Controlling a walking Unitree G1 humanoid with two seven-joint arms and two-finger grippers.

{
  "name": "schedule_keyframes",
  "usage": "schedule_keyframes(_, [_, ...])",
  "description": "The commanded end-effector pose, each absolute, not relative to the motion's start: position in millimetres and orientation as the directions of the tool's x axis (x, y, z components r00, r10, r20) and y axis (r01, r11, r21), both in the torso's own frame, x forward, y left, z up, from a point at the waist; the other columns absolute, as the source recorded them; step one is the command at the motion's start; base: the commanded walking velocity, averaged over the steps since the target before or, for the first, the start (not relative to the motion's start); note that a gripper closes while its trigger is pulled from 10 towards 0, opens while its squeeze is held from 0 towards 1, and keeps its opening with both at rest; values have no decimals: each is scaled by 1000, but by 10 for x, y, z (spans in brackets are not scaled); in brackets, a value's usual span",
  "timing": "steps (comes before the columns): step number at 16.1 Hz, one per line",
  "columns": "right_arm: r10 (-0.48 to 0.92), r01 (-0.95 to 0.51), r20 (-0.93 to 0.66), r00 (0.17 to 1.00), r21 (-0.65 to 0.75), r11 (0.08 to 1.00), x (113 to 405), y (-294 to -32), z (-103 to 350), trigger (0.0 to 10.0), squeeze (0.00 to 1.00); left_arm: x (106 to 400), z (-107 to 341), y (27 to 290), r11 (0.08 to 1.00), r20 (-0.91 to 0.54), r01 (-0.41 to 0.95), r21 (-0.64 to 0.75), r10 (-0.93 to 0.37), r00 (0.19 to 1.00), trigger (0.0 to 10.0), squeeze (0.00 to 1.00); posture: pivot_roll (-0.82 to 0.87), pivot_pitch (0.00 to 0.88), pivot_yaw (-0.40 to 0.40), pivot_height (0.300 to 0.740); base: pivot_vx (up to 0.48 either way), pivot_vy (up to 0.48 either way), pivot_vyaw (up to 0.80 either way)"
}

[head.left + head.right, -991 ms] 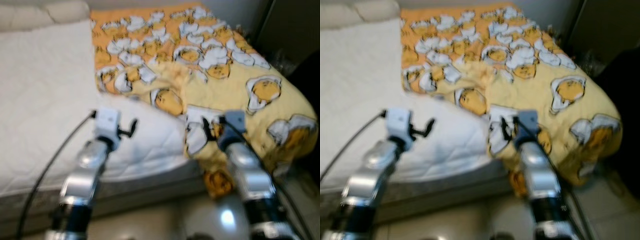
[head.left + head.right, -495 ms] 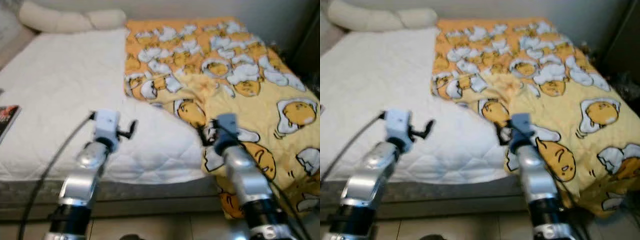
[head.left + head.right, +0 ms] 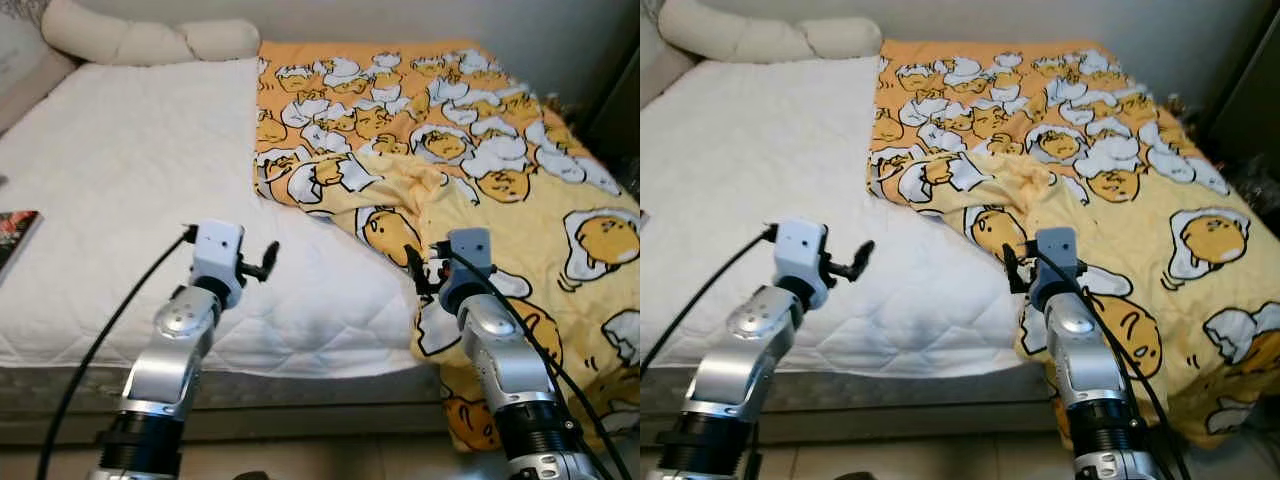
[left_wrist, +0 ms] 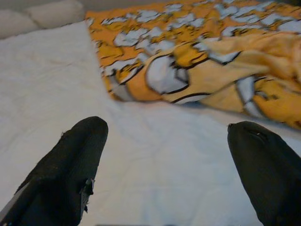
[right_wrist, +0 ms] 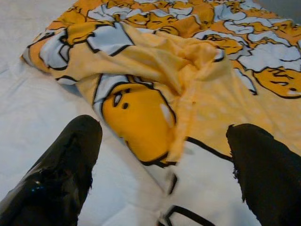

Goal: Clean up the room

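1. A yellow blanket (image 3: 470,170) printed with cartoon egg figures covers the right half of a bed (image 3: 120,200); its near edge is rumpled and hangs over the foot of the bed on the right side.
2. The left half of the bed lies bare, showing a white quilted mattress cover, with a pale pillow (image 3: 150,40) at the head.
3. No writing can be read anywhere — a book or magazine (image 3: 15,235) with a dark red cover lies at the left edge of the bed, cut off by the frame and too small to read.
4. The left tool (image 4: 169,155) hovers above the white cover near the foot of the bed, its two black fingers (image 4: 70,165) spread wide apart and holding nothing.
5. The right tool (image 5: 164,160) hangs just over the blanket's folded edge, fingers likewise wide apart and empty.
6. The right wrist view shows the fold up close — one orange egg face beside the white cover — while the head views take in the whole bed and both silver arms.
7. A dark shape at the far right is cut off and cannot be made out.
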State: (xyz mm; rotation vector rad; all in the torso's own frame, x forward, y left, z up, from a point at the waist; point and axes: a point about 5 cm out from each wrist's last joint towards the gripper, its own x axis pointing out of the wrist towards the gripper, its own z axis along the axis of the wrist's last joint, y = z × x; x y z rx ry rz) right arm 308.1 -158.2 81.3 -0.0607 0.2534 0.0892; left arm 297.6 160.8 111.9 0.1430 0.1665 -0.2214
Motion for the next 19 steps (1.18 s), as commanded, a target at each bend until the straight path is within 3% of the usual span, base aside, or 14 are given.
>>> schedule_keyframes(1, [97,-114,-259,961,-49,992,3095,-1519,816,10000,1000,2962,1122,1651,968,-179,215,130,-190,965,10000,0,-36,0,0,740,259,0,0])
schedule_keyframes(15, [-6,-47,-382,924,-131,990,3210,-1700,630,10000,1000,2842,1088,1684,960,-212,225,165,-189,959,10000,0,23,0,-42,740,221,0,0])
schedule_keyframes(19, [-59,-20,-417,907,-181,983,3313,-1835,590,10000,1000,2812,1080,1624,926,-241,331,182,-285,928,10000,0,33,0,-37,740,0,0,0])
